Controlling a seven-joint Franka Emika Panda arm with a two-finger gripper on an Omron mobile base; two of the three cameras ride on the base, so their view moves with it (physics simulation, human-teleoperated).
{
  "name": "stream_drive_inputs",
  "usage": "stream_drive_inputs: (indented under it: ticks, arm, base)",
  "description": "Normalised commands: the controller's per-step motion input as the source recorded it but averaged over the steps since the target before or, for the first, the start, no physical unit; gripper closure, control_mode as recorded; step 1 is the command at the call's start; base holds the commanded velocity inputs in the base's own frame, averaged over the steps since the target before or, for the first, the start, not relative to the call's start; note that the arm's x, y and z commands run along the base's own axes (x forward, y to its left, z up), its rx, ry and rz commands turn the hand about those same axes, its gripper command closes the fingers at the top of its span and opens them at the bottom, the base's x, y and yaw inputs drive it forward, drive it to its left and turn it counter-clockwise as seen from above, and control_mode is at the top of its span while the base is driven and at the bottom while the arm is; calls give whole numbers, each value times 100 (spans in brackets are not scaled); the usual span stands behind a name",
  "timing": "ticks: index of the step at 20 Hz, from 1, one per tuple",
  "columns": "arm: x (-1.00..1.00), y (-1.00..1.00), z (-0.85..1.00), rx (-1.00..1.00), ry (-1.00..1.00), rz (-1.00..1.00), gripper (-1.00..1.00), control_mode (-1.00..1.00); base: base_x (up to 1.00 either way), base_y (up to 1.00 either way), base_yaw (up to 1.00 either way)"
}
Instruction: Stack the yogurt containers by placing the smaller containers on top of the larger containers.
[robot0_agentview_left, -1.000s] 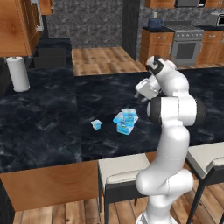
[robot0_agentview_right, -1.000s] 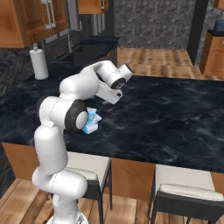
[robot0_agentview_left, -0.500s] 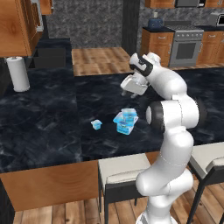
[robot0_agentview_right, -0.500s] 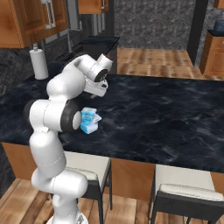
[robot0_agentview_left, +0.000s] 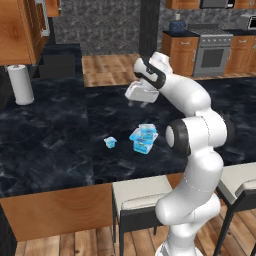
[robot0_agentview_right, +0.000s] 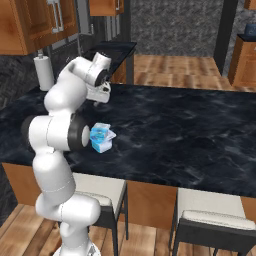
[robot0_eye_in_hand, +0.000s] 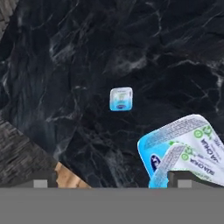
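The dark marbled worktop (robot0_agentview_left: 60, 145) of the kitchen island carries the medium tub (robot0_eye_in_hand: 192, 168) already seated in the largest tub (robot0_eye_in_hand: 151, 148), so only the tiny tub (robot0_eye_in_hand: 121, 98) is left to stack. The fingers (robot0_agentview_left: 138, 104) hover high above, empty; I cannot tell how far apart they stand. The stack lies just below them, the tiny tub standing apart beyond it, presumably the next target.

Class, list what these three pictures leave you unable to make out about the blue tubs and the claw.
- Stacked translucent light-blue tubs, hand view: cut off by the bottom and right edges.
- Tiny light-blue tub, left base view: too small to read.
- Claw, left base view: too small to tell open or shut.
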Motion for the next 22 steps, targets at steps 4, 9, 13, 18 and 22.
stream_drive_inputs:
  ticks: [4,9,13,18,22]
  arm:
    - [0,38,18,-8,0,0,-100,-100]
    - [0,43,4,-8,0,0,-100,-100]
    - [0,38,1,-7,0,0,-100,-100]
    - [0,36,0,-8,0,0,-100,-100]
    - [0,14,-2,-10,-1,0,-100,-100]
  base:
    - [0,0,0]
    - [0,0,0]
    - [0,0,0]
    - [0,0,0]
    - [0,0,0]
